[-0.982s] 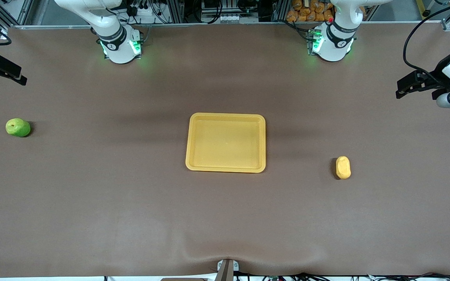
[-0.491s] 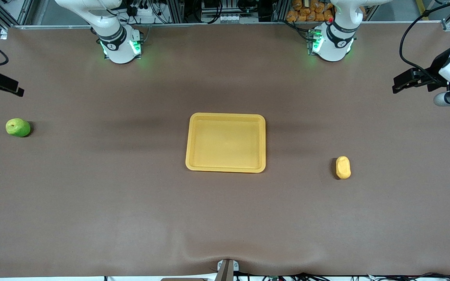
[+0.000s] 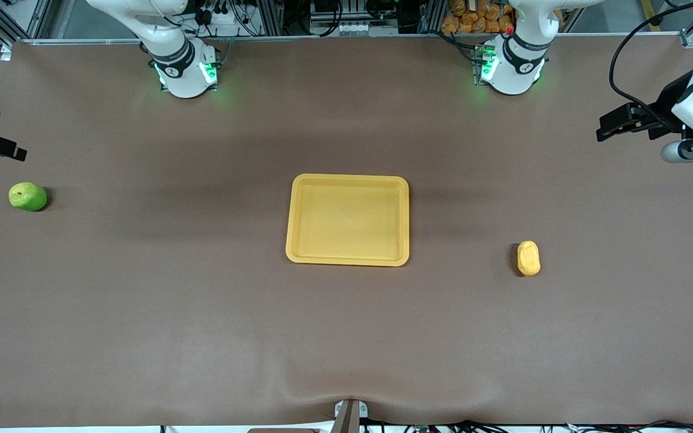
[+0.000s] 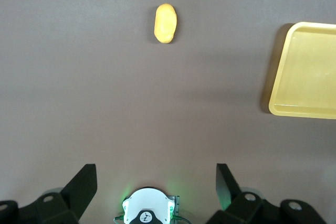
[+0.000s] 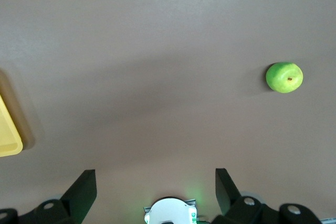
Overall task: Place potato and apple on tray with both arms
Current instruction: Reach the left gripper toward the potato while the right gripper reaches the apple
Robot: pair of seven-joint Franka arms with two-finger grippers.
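From the front, the left gripper (image 3: 608, 127) has drifted inward and the right gripper (image 3: 12, 150) has come down over the counter's (image 3: 202, 313) ends, tray (image 3: 348, 258) mid-counter still empty; each wrist view shows jaws apart, potato (image 4: 166, 23) and apple (image 5: 284, 77) untouched, so both pickups remain.

Brown table cover (image 3: 202, 313), orange bagged items (image 3: 473, 18) past its edge, cables (image 3: 328, 15).

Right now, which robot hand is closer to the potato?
Left. The left gripper hangs open over the table's end near the potato. The right gripper, open too, is over the other end, above the apple.
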